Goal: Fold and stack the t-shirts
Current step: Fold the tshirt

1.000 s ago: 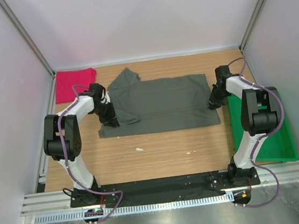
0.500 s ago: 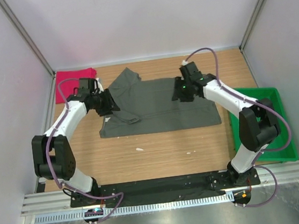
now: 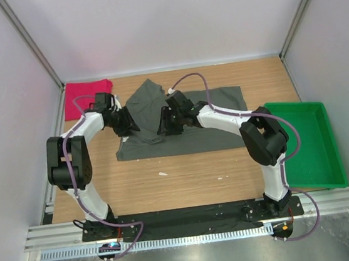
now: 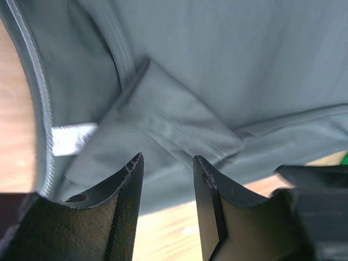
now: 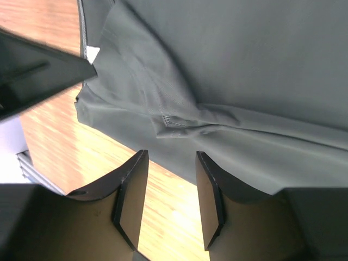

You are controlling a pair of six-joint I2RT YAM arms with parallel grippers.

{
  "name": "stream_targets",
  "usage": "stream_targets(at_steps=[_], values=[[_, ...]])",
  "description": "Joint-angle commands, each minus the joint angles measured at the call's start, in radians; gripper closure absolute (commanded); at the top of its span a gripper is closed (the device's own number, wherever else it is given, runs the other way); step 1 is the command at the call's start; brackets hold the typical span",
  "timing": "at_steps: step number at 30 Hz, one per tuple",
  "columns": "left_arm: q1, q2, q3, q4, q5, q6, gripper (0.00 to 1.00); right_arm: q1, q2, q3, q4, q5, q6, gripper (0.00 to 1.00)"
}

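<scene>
At table's [image 3: 186, 179] far-left corner, folded pinkish-red cloth t-shirt [image 3: 86, 96] lies unmoved. Left gripper [image 3: 127, 128] stays over left edge of spread dark grey-olive cloth t-shirt [image 3: 188, 143], arm bent, jaws apart, empty. Right gripper [image 3: 164, 128] swung left vs 1 s ago, arm stretched across shirt, jaws apart, empty.

Pale white walls [image 3: 162, 18] enclose a wooden table [image 3: 186, 176] on three sides.

The grey shirt [image 3: 205, 127] lies spread flat in the middle, 1 sleeve folded in. The red shirt [image 3: 85, 98] lies folded at far left.
</scene>
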Motion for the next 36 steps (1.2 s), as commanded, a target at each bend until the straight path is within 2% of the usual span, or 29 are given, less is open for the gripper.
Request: stream_targets(at_steps=[1, 6, 13, 25, 32, 36], values=[[0.018, 0.041, 0.079, -0.008, -0.008, 0.092, 0.57, 0.027, 0.024, 0.033, 0.086, -0.024, 0.131, 0.53], [0.024, 0.099, 0.121, -0.033, -0.039, 0.146, 0.55, 0.05, 0.053, 0.038, 0.076, -0.035, 0.15, 0.53], [0.026, 0.176, 0.179, -0.028, -0.016, 0.146, 0.56, 0.055, 0.071, 0.007, 0.121, -0.065, 0.197, 0.56], [0.026, 0.203, 0.197, -0.033, 0.004, 0.15, 0.74, 0.055, 0.111, 0.003, 0.13, -0.088, 0.23, 0.58], [0.026, 0.202, 0.217, -0.063, 0.009, 0.155, 0.87, 0.056, 0.114, -0.003, 0.127, -0.084, 0.237, 0.58], [0.026, 0.197, 0.228, -0.077, 0.016, 0.144, 0.91, 0.056, 0.105, -0.005, 0.119, -0.072, 0.216, 0.58]])
